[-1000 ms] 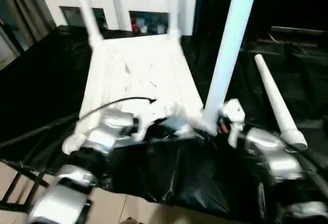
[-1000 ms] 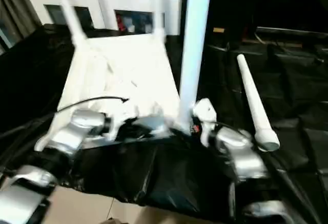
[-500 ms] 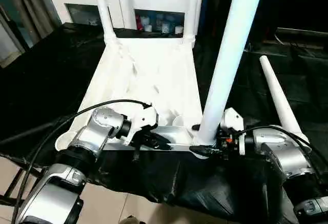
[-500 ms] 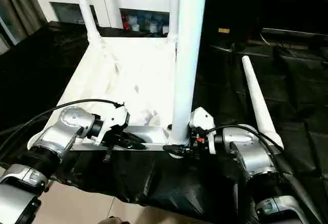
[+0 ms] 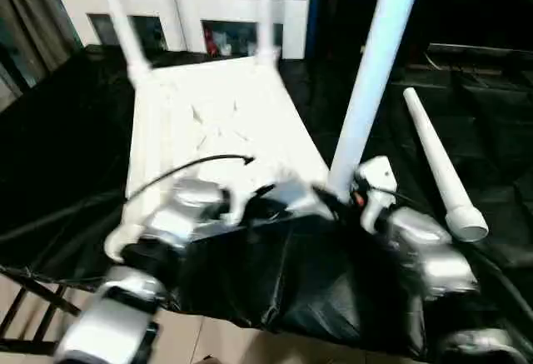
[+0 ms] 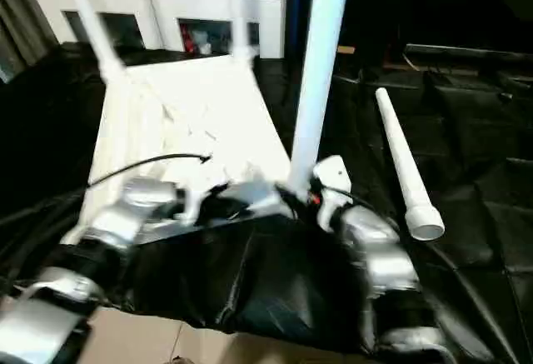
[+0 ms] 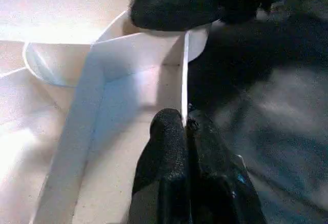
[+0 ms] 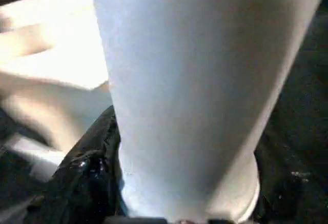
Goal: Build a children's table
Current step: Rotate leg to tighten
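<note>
The tabletop (image 5: 221, 135) lay upside down on the black-covered work table (image 5: 75, 147), ribbed underside up, with two legs (image 5: 117, 22) already standing in the far corner sockets. At the near right corner a third leg (image 5: 371, 72) rose almost upright, leaning a touch to the right, its foot at the corner socket (image 7: 169, 34). The right gripper (image 5: 343, 201) had this leg low down: in the right wrist view the black fingers (image 8: 87, 178) wrapped either side of the white shaft (image 8: 195, 80), jaws closed around it. The left gripper (image 7: 187, 126) was pinched flat on the thin near rim of the tabletop, just beside that same socket, fingers fully together on the edge, steadying the board. The fourth leg (image 5: 437, 164) lay loose on the black cover to the right, long axis running away from the robot, wide open end nearest, well apart from the tabletop. The right arm was plainly the nearer one to it. By my reading, the leg in hand needed turning about its own axis to screw it into the socket; its slight lean looked like the thing to correct first.
</note>
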